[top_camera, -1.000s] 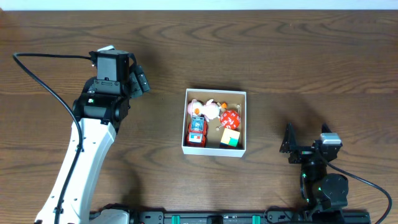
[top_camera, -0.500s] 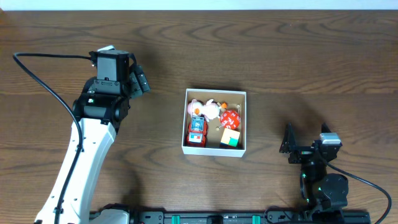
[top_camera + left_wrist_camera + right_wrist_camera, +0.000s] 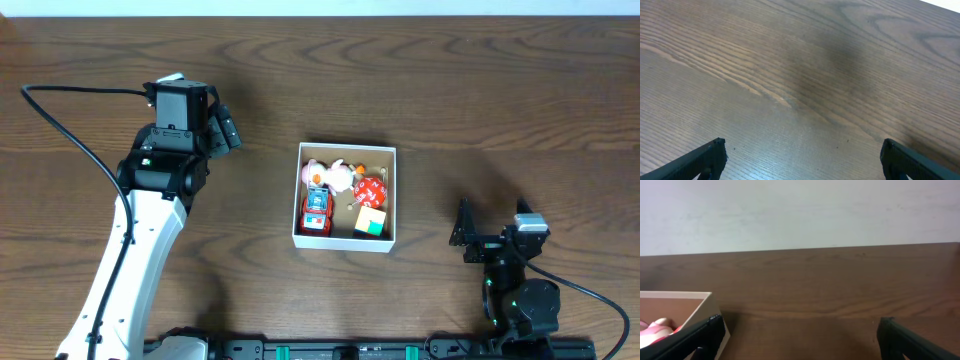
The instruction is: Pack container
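1. The box [image 3: 343, 242] sits mid-table [image 3: 480, 90], holding a pink plush [image 3: 335, 174], a red car [image 3: 316, 211], a red piece [image 3: 371, 189] and a yellow-green cube [image 3: 370, 222].
2. The right gripper [image 3: 799, 332] is near the box's right side, fingers wide apart and empty.
3. The left gripper [image 3: 802, 155] is well off to the left over bare wood, also wide and empty.

— What colours do you see on your desk [image 3: 450, 90]?
— Dark brown, wavy wood grain. Your container [image 3: 345, 243] is white outside, plain brown inside.
— The toys?
— Red car [image 3: 317, 212], pink plush [image 3: 335, 174], red piece [image 3: 371, 188] with white marks, yellow-and-green cube [image 3: 370, 222].
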Motion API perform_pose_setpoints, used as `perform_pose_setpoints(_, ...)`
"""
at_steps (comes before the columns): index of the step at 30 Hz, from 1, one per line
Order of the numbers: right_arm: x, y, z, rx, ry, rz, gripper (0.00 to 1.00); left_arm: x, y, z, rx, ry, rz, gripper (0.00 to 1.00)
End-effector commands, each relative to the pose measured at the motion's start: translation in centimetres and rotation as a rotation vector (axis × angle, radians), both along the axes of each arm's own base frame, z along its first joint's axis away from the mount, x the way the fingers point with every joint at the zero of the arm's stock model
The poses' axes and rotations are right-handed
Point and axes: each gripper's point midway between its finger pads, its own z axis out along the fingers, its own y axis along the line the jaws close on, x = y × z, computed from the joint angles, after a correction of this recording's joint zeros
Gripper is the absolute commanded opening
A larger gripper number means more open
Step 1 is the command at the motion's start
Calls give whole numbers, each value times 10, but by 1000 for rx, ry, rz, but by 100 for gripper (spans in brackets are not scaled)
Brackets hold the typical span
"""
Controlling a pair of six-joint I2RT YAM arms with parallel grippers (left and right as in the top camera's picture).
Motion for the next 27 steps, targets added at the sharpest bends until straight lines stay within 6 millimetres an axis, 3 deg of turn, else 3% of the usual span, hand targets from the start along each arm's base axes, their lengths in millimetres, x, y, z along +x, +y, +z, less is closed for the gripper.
perform_pose_setpoints(1,0,-1,-1,-16,-2,-2,99,2,3,17,-5,-47,20,98)
perform_pose_setpoints(6,0,-1,-1,-16,-2,-2,99,-18,5,59,-22,-168,20,98)
perform_pose_setpoints(10,0,-1,-1,-16,-2,-2,99,-54,10,111,-47,-346,20,98)
perform_pose_setpoints(14,0,-1,-1,-16,-2,-2,99,-105,17,160,-74,-548,20,98)
perform_pose_setpoints(18,0,-1,-1,-16,-2,-2,99,-169,25,199,-86,-765,10,98)
perform_pose_setpoints(20,0,-1,-1,-16,-2,-2,99,-200,28,206,-98,-846,6,98)
perform_pose_setpoints(23,0,-1,-1,-16,-1,-2,99,-237,32,195,-108,-896,0,98)
perform_pose_setpoints(27,0,-1,-1,-16,-1,-2,99,-256,35,165,-105,-902,7,98)
